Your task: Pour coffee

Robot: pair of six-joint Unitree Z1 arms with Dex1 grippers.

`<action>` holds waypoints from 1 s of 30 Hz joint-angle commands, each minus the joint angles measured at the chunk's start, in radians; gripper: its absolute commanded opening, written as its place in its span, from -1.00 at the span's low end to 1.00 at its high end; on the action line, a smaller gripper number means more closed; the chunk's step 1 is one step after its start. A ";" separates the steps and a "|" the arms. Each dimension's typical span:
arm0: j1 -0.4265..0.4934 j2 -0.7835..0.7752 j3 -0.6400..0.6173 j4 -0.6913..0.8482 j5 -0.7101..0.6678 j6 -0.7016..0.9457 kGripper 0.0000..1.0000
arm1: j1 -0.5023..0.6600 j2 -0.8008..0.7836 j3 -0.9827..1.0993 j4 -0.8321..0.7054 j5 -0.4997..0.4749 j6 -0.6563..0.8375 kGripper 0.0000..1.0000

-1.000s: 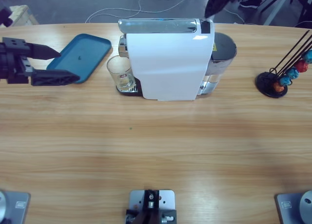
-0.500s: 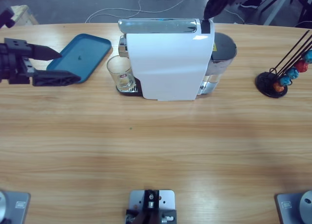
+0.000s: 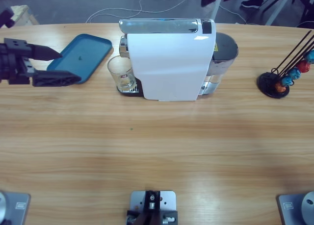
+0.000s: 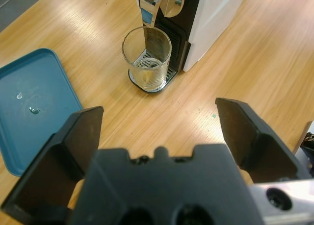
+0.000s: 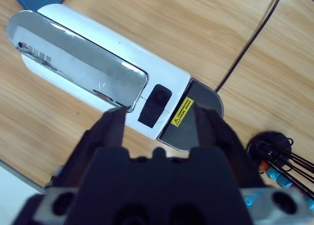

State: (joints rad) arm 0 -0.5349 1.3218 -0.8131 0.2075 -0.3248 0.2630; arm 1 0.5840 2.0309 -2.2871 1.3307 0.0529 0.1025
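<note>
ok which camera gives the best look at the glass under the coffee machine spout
The left wrist view: the glass stands unobstructed on the drip grate. The high view shows the glass partly hidden by the coffee machine; the right wrist view misses it.

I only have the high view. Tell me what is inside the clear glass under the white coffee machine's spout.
Observer: In the left wrist view the clear glass holds no dark liquid. The metal drip grate shows through its base.
Operator: Report where the right gripper is. I barely see it.
Observer: The right wrist view looks down on the top of the white coffee machine. A black button lies ahead between the open jaws of the right gripper.
Operator: Check the blue tray.
Observer: The blue plastic tray carries a few small droplets.
</note>
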 commanded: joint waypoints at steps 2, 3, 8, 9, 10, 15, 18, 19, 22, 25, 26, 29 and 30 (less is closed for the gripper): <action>-0.008 -0.007 0.027 0.003 0.018 -0.011 0.96 | 0.013 -0.014 0.016 0.016 -0.015 0.011 1.00; -0.008 -0.007 0.026 0.003 0.018 -0.011 0.96 | 0.013 -0.015 0.017 0.016 -0.016 0.011 1.00; -0.008 -0.004 0.026 0.003 0.017 -0.007 0.97 | 0.013 -0.027 0.021 0.022 -0.018 0.011 1.00; -0.008 -0.004 0.025 0.003 0.016 -0.007 0.97 | 0.013 -0.032 0.020 0.023 -0.018 0.013 1.00; -0.008 -0.007 0.024 0.003 0.016 -0.006 0.97 | 0.013 -0.037 0.020 0.024 -0.019 0.015 1.00; -0.015 -0.036 0.030 0.004 0.016 -0.010 0.96 | 0.013 -0.071 0.009 0.025 -0.023 0.021 1.00; -0.023 -0.046 0.038 0.004 0.016 -0.004 0.96 | 0.016 -0.098 0.014 0.032 -0.031 0.029 1.00; -0.023 -0.046 0.043 0.004 0.016 -0.004 0.97 | 0.022 -0.114 0.014 0.035 -0.041 0.033 1.00; -0.030 -0.053 0.059 0.009 0.016 -0.002 0.96 | 0.035 -0.172 0.029 0.040 -0.056 0.034 1.00; -0.035 -0.082 0.068 0.013 0.018 -0.002 0.96 | 0.069 -0.260 0.106 0.024 -0.099 0.036 1.00; -0.037 -0.096 0.071 0.013 0.018 -0.002 0.96 | 0.084 -0.295 0.154 -0.004 -0.105 0.035 1.00; -0.040 -0.121 0.091 0.014 0.018 -0.003 0.97 | 0.112 -0.437 0.386 -0.197 -0.093 0.042 1.00; -0.042 -0.134 0.095 0.016 0.018 -0.003 0.96 | 0.114 -0.481 0.460 -0.259 -0.088 0.051 1.00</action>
State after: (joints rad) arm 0 -0.5619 1.2581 -0.7820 0.2076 -0.3246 0.2631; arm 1 0.6464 1.7940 -2.1794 1.3262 -0.0267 0.1254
